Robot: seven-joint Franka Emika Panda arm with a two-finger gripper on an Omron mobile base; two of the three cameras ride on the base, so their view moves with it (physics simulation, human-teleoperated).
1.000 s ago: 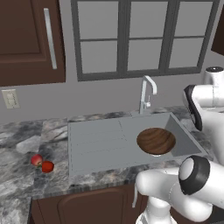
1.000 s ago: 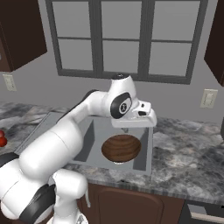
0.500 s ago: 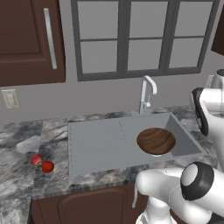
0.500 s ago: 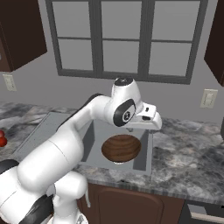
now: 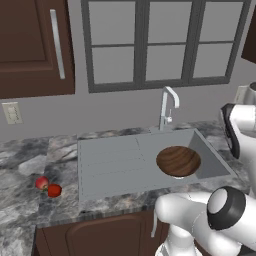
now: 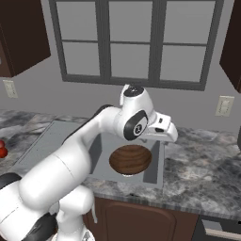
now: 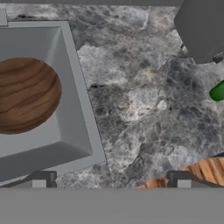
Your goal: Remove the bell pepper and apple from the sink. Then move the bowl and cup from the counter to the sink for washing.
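Where counter (image 7: 140,109) lies bare, cup (image 7: 217,92) beside grey box (image 7: 202,27).

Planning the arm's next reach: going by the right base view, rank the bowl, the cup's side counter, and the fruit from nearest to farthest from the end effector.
1. Counter, right of the sink, under the end effector.
2. Bowl, in the basin, just left.
3. Red fruit, far left edge.

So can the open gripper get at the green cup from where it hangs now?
Probably yes. The gripper hangs open over bare counter beside the sink, and the cup sits at the hand view's edge with nothing visible between them.
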